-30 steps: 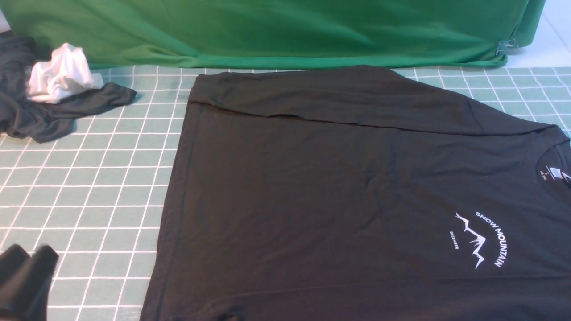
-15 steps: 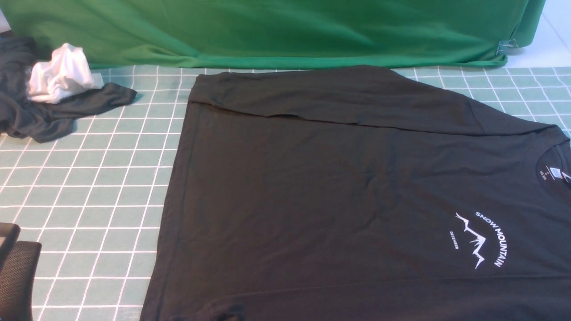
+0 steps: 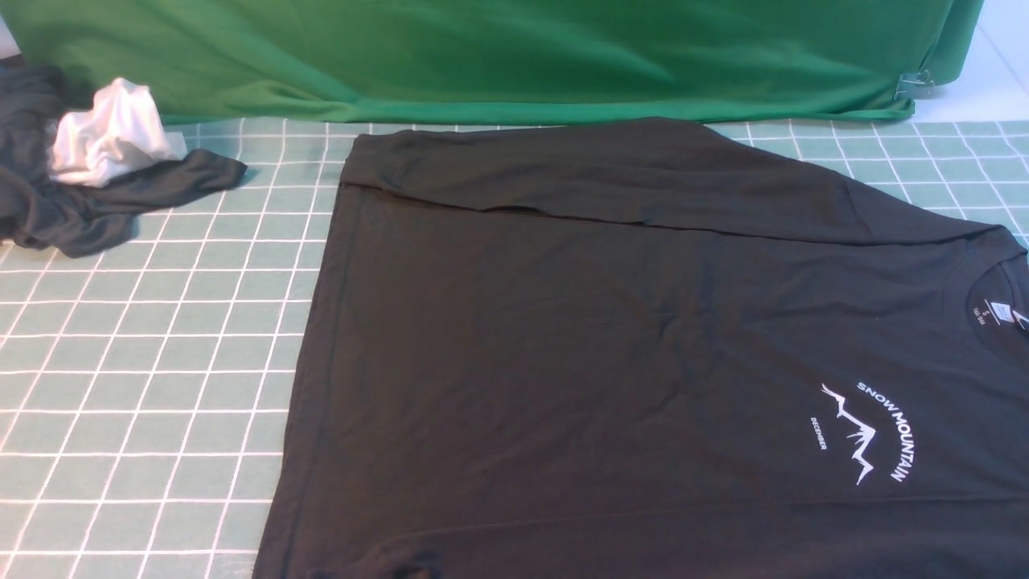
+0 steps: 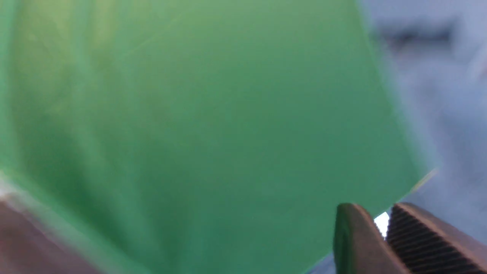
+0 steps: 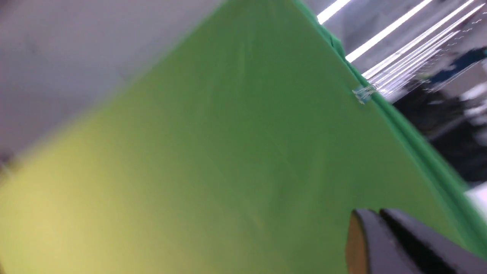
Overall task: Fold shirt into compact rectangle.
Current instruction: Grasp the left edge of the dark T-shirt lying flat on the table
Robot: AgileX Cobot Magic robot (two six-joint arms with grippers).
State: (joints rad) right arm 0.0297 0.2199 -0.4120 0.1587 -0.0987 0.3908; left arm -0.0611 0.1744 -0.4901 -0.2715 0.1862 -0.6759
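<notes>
Shirt (image 3: 563, 338): black knit cloth, matt, smooth. Chest print (image 3: 864, 434): white, flat.
Worktop (image 3: 161, 362): matt teal covering, white grid lines.
Backdrop (image 3: 482, 56): green cloth, faint sheen. Clip (image 3: 915, 83) on it: clear plastic.
White cloth (image 3: 108, 133): crumpled, slight gloss.
Left fingers (image 4: 430, 239): dark, ribbed pad.
Right fingers (image 5: 414, 247): smooth matt black.
</notes>
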